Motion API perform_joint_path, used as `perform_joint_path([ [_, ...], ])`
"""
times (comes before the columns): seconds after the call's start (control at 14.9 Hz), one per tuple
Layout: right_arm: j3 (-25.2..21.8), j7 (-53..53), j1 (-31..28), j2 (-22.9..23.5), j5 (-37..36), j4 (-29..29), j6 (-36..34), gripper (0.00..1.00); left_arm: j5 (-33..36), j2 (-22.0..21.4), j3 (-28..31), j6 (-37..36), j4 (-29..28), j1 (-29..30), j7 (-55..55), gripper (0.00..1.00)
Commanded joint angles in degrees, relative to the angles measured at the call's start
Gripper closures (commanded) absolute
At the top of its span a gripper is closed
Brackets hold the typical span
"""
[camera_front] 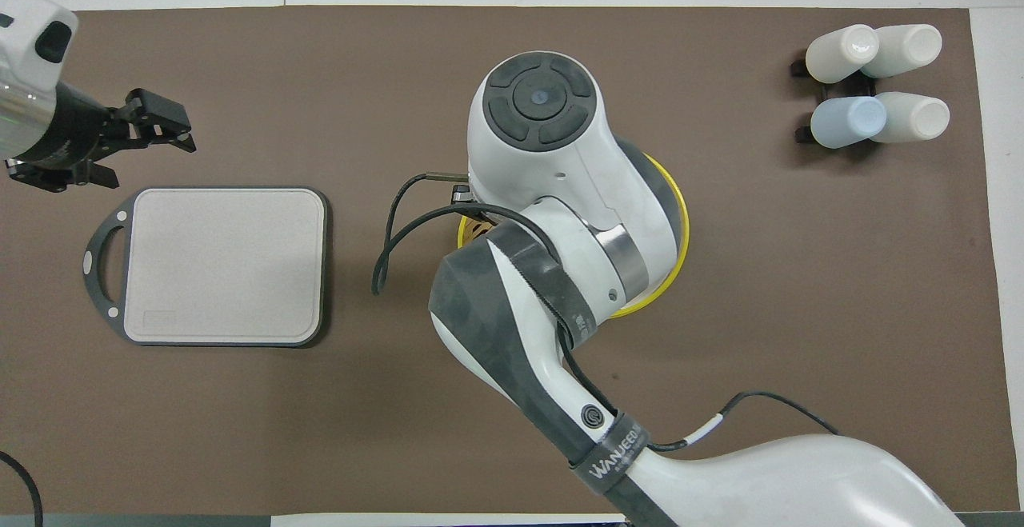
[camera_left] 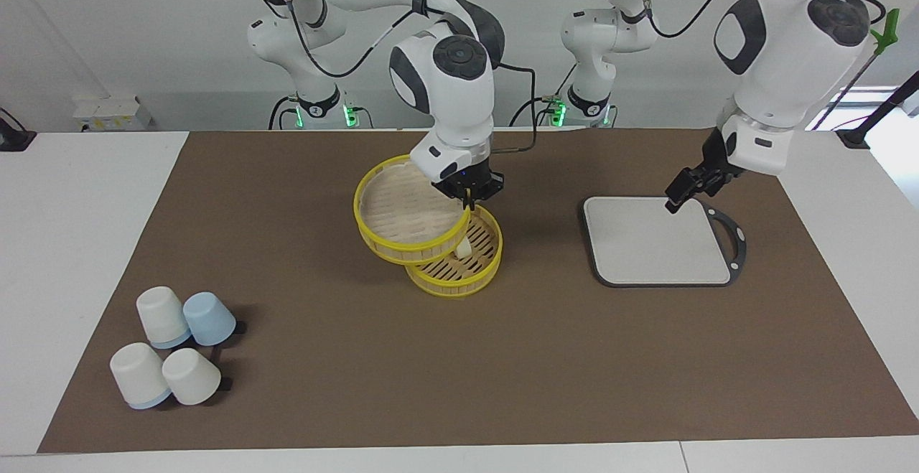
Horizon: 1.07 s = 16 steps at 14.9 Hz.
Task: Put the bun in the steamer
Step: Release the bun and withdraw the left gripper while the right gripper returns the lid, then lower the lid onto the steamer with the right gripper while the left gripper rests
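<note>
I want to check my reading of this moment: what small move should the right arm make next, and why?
Probably shift the top tier over the base tier and lower it level. The right gripper is shut on the top tier's rim, holding it tilted and offset, and the bun already lies in the base. The left gripper is moving, open, over the grey board.

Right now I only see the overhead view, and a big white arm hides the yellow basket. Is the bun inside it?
Observer: Yes. The bun lies on the slatted floor of the base tier.
Operator: Where's the other basket part?
Observer: The top tier hangs tilted, partly over the base tier, pinched at its rim by the right gripper.
Operator: Is it squashing the bun?
Observer: The bun shows just beneath its lower edge; I cannot tell whether they touch.
</note>
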Motion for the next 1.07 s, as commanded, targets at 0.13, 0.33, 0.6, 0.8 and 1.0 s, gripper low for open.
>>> perform_joint_path([
  [0.13, -0.08, 5.9, 2.89, 6.51, -1.02, 6.29, 3.15, 1.0, 1.18, -2.98, -0.83, -3.64, -1.74, 5.78, 9.28, 0.0],
  [0.33, -0.08, 6.17, 3.07, 7.4, -1.11, 6.21, 4.56, 1.0, 1.18, -4.03, -0.83, -4.7, -2.88, 5.96, 12.54, 0.0],
  [0.6, 0.01, 6.09, 3.07, 7.49, -1.38, 5.51, 7.27, 1.0, 1.27, -4.3, -0.83, -6.19, -2.53, 7.02, 13.07, 0.0],
  [0.8, 0.01, 6.09, 3.07, 8.1, -1.38, 4.98, 8.43, 1.0, 1.27, -4.39, -1.44, -6.72, -2.53, 6.66, 13.07, 0.0],
  [1.0, 0.09, 6.0, 2.89, 8.1, -2.08, 4.1, 9.39, 1.0, 1.27, -4.04, -1.45, -7.24, -1.4, 4.74, 13.07, 0.0],
])
